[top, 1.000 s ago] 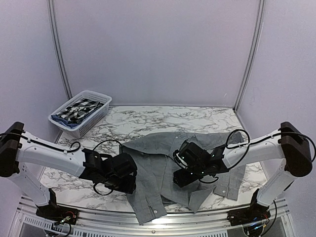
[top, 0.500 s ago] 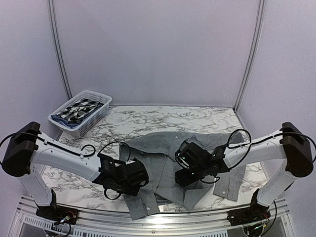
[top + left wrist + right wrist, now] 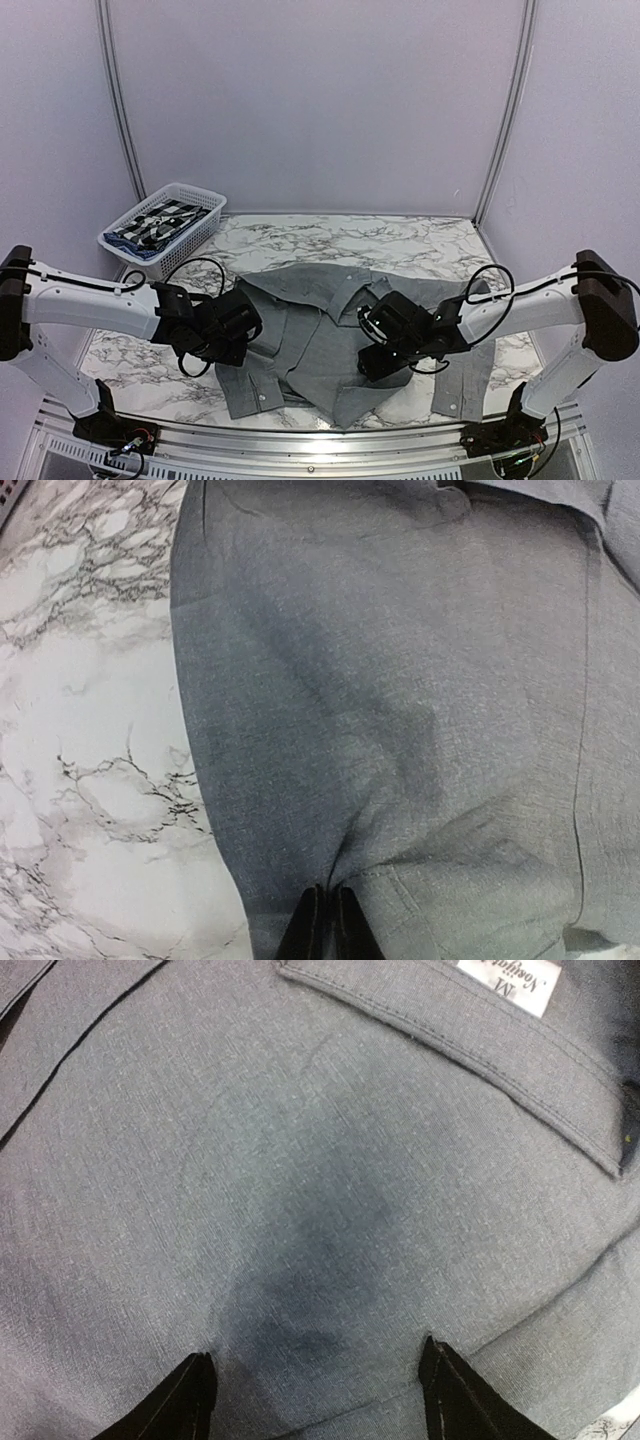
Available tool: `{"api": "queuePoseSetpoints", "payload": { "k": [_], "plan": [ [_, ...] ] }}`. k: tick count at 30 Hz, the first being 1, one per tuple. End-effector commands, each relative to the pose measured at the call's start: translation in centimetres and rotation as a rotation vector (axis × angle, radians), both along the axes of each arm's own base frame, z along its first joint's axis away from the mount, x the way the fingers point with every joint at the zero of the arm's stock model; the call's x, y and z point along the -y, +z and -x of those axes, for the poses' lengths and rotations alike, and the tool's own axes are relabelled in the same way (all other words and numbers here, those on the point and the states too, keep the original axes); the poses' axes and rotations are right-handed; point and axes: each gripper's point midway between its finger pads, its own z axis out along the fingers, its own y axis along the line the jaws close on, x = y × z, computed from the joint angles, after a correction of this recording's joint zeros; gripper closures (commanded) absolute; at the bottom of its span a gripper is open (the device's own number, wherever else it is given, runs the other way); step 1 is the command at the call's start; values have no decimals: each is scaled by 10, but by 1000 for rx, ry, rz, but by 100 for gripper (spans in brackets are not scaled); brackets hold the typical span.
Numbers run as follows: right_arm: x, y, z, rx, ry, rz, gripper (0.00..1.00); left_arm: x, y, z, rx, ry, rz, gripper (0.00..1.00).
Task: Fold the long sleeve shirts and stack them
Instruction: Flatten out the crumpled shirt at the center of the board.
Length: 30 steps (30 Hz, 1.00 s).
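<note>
A plain grey long sleeve shirt (image 3: 322, 335) lies spread and rumpled on the marble table, collar towards the back. My left gripper (image 3: 240, 328) is at the shirt's left side, shut on a pinch of its fabric; in the left wrist view the cloth (image 3: 400, 680) puckers into the closed fingertips (image 3: 327, 905). Over the middle of the shirt my right gripper (image 3: 377, 345) stands open. Its two fingers (image 3: 195, 1390) rest wide apart on the grey cloth (image 3: 300, 1160) just below the collar and its white label (image 3: 505, 980).
A white mesh basket (image 3: 192, 242) at the back left holds dark and black-and-white checked cloth (image 3: 158, 222). Bare marble table (image 3: 300, 240) lies behind the shirt and to the left (image 3: 80, 730). Grey walls close in the back and sides.
My left gripper closed on the shirt's left sleeve and drew it left and back, spreading the cloth. The right gripper stayed open on the shirt and shifted slightly right.
</note>
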Motion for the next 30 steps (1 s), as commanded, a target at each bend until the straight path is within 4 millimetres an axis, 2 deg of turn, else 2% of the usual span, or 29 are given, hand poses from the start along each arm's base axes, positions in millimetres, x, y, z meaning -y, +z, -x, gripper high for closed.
{"api": "queuePoseSetpoints", "payload": {
  "k": [1,6,10,13,17,20,24,27,30],
  "plan": [
    [9,-8,10,-29,1,23,30,-20,10,-3,28,-24,-52,100],
    [27,-13,10,-27,-36,84,29,-54,-1,-8,9,74,-79,100],
    [46,-17,8,-52,-94,97,28,-79,-2,-21,13,165,-100,100],
    [57,-15,3,-56,-140,97,28,-97,2,-39,23,234,-107,100],
    [66,-7,-8,-35,-189,84,27,-106,11,-69,39,262,-127,100],
    [61,8,-18,-3,-197,61,26,-104,17,-85,42,252,-123,100],
    [49,41,-34,76,-204,-2,25,-85,33,-95,55,200,-67,76],
    [45,62,-49,139,-221,-25,23,-67,46,-96,74,157,-25,69],
    [42,68,-61,168,-235,-21,23,-43,54,-90,87,100,-2,63]
  ]
}}
